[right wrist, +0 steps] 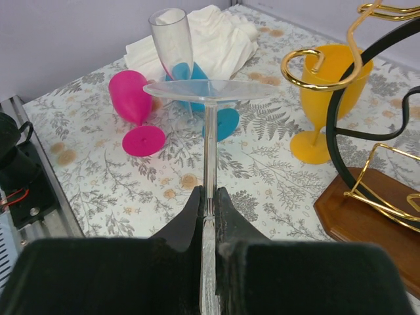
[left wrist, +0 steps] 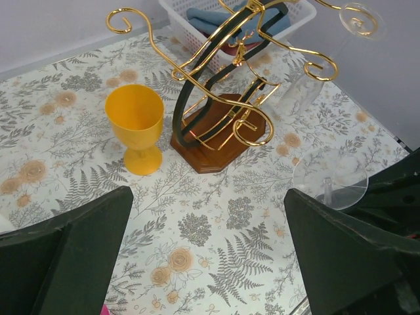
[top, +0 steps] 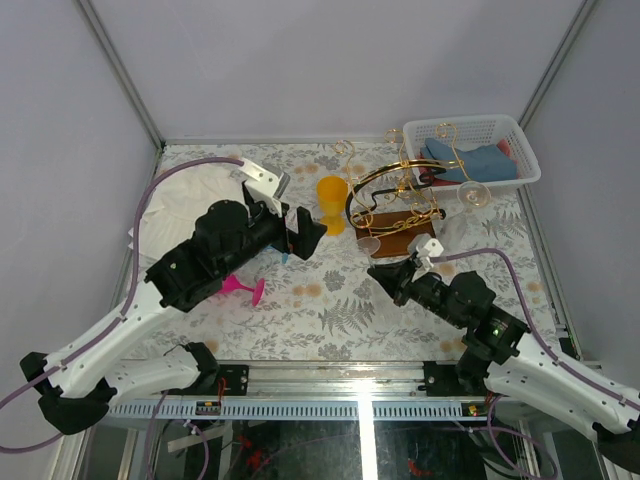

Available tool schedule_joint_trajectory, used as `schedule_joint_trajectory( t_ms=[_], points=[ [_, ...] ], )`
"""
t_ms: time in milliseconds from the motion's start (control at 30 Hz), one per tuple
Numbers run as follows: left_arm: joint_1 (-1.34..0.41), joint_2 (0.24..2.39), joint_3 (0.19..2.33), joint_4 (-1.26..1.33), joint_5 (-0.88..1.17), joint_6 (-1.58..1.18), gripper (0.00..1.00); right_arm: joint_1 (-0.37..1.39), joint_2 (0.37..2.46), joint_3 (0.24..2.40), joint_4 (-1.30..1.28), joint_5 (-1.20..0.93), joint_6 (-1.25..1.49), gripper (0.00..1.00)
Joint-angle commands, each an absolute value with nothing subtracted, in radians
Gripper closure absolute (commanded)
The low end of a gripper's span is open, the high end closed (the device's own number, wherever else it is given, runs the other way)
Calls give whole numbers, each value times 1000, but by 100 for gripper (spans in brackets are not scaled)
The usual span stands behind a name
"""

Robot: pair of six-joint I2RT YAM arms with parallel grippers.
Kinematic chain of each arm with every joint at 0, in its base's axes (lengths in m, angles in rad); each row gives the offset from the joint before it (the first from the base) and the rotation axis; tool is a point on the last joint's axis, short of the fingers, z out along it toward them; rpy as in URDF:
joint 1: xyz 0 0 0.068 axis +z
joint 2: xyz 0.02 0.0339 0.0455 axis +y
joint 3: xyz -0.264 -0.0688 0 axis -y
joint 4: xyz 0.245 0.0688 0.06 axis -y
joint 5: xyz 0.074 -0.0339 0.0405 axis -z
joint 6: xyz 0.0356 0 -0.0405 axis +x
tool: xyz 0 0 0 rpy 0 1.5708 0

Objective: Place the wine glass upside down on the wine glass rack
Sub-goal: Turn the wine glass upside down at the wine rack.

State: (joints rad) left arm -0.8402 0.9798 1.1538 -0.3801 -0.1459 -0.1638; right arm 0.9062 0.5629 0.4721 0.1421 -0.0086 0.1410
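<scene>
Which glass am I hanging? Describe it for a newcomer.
Find the gold wire rack on its brown wooden base. Close beside it, the fingers of the right gripper pinch the stem of a clear wine glass. Unlike the yellow goblet nearby, it is colourless and gripped.

No readable text, labels, brands or numbers anywhere.
</scene>
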Motion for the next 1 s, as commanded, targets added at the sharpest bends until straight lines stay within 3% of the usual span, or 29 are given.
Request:
schedule_joint_trajectory(
  t_ms=[0, 133, 400, 967],
  points=[
    [-835, 981, 1187, -318, -117, -175, 0, 904, 496, 400, 324, 49, 80, 100],
    [-834, 987, 1185, -310, -94, -165, 0, 905, 428, 292, 482, 75, 44, 100],
    [-836, 1032, 1217, -353, -104, -159, 0, 905, 368, 230, 548, 174, -26, 100],
    [-835, 1019, 1199, -307, -251, -244, 0, 905, 437, 148, 829, 293, -122, 100]
  ],
)
